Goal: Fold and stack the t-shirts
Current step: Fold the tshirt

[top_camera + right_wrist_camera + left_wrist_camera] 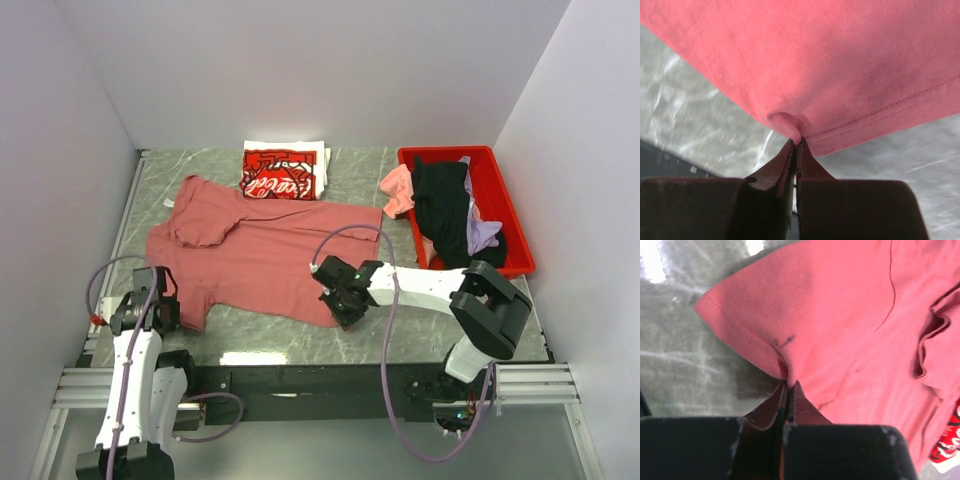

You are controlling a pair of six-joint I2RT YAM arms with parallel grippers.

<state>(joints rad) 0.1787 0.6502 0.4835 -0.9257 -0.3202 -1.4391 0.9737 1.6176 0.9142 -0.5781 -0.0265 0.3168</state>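
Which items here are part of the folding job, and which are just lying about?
Part of the job: dusty-rose t-shirt, pinched by left hand and right hand; folded red-and-white t-shirt; black t-shirt, pink t-shirt, lavender t-shirt.
Just lying about: red bin holding those three; table.

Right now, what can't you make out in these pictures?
Top view: how many tees lie in the red bin; the black tee partly covers the others.
Left wrist view: the red-and-white tee, cut off by the right edge.
Right wrist view: most of the dusty-rose tee, cut off above the right gripper.
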